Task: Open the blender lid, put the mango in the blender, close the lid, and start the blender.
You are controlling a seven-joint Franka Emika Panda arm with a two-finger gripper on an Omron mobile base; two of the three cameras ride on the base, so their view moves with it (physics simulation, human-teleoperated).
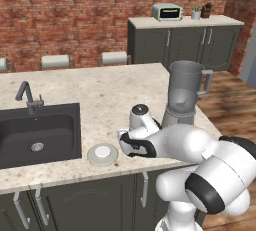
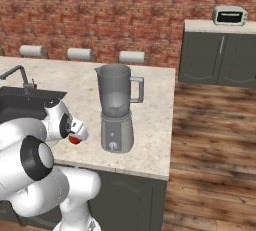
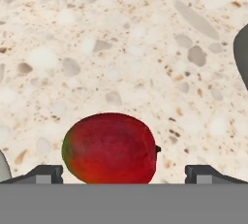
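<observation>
You are in a home kitchen: a speckled stone counter [image 1: 100,95] carries a dark sink [image 1: 40,132] with a faucet [image 1: 27,96] and a blender [image 2: 116,107]. Grey cabinets [image 1: 182,45] hold a toaster oven [image 1: 167,11] against the red brick wall [image 1: 75,15], above a wood floor [image 2: 215,140].

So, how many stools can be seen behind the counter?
3, in a row along the counter's far edge: left stool, middle stool, right stool. More may be hidden.

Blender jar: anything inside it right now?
The blender jar looks empty through its smoky wall. Its lid lies on the counter, and the mango sits on the counter between the open gripper fingertips.
</observation>
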